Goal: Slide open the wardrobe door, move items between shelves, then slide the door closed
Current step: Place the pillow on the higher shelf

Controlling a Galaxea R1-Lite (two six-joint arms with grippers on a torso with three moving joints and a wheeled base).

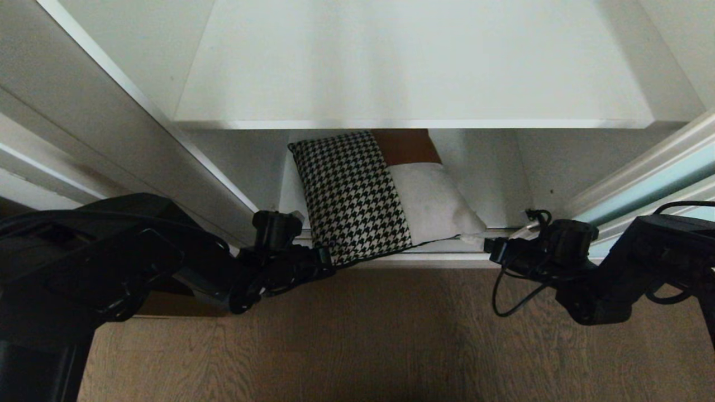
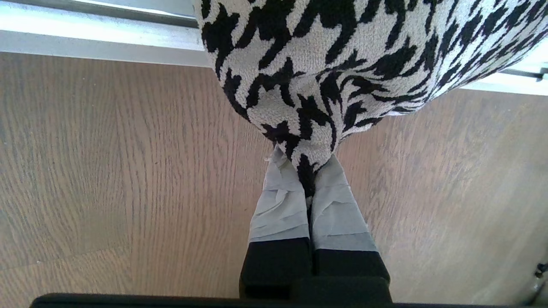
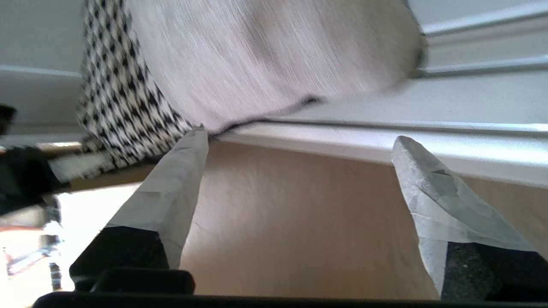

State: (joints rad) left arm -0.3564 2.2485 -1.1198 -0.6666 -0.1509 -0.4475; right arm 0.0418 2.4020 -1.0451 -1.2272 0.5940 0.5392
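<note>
The houndstooth cushion (image 1: 352,195) lies on the lower shelf (image 1: 491,167), its front corner hanging over the wardrobe's bottom edge. My left gripper (image 1: 329,268) (image 2: 305,167) is shut on that corner (image 2: 342,55). The cushion has a cream panel on its right side. My right gripper (image 1: 477,243) (image 3: 298,140) stands open just off the cushion's front right corner, with nothing between its fingers. An upper white shelf (image 1: 413,72) overhangs the cushion's back. The sliding wardrobe door (image 1: 653,181), pale aqua, sits pushed aside at the right.
A brown patch (image 1: 405,146) shows behind the cream panel under the upper shelf. The white bottom track (image 1: 441,261) runs along the wardrobe front. Wood floor (image 1: 391,335) spreads below both arms. A grey panel (image 1: 84,111) bounds the opening on the left.
</note>
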